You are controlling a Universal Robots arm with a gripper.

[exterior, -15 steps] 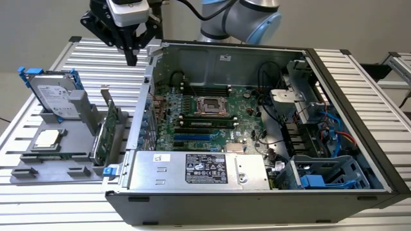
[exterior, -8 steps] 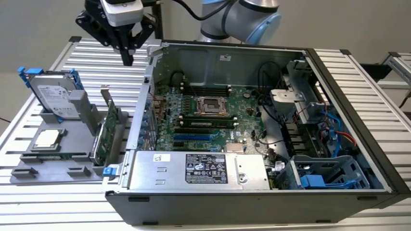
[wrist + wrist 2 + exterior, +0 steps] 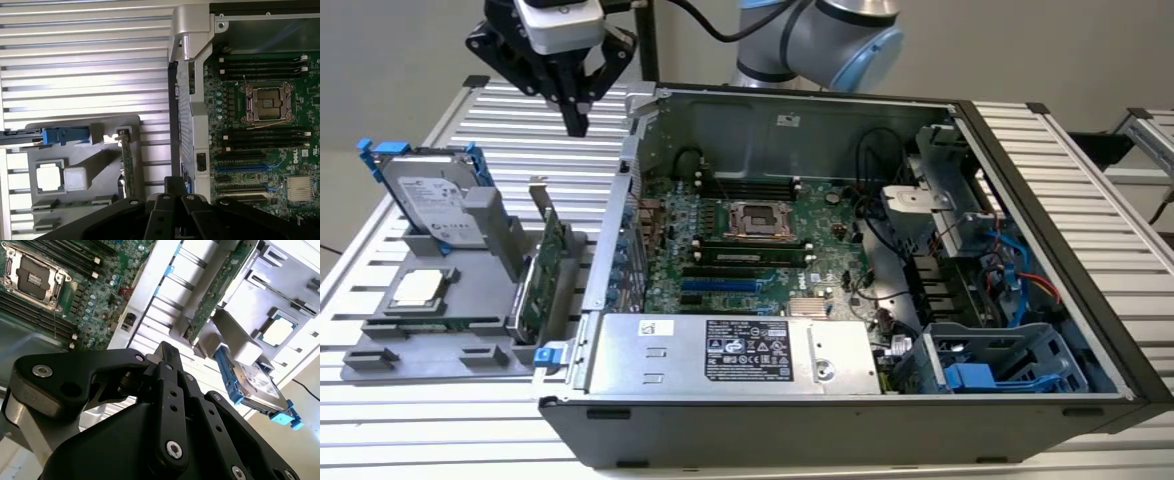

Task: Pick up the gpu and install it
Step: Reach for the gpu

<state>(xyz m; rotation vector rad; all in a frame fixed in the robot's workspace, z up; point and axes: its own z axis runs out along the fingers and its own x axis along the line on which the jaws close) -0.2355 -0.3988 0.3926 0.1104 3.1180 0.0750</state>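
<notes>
On the exterior view's left, a grey plastic holder tray point(image 3: 387, 355) sits on the white slatted metal table point(image 3: 454, 440). A silver hard drive in a blue frame point(image 3: 427, 195) stands in the tray. A small square silver chip point(image 3: 420, 290) lies flat in front of it.

Next comes the gpu point(image 3: 544, 265), a thin flat card with a green board. It stands up on its long edge in a slot at the tray's right side, just beside the big case. Its long side runs from far to near, along the case wall. Its green face is turned toward the case. In the first wrist view it point(image 3: 127, 165) shows as a thin green strip, edge on.

The black gripper point(image 3: 574, 125) hangs high over the table, well apart from the gpu. It points straight down. Its jaws are pressed together and hold nothing.

To the right lies the open black computer case point(image 3: 1067, 250), with a green motherboard point(image 3: 734, 240) inside and a silver power box point(image 3: 734, 350) at the near side.
</notes>
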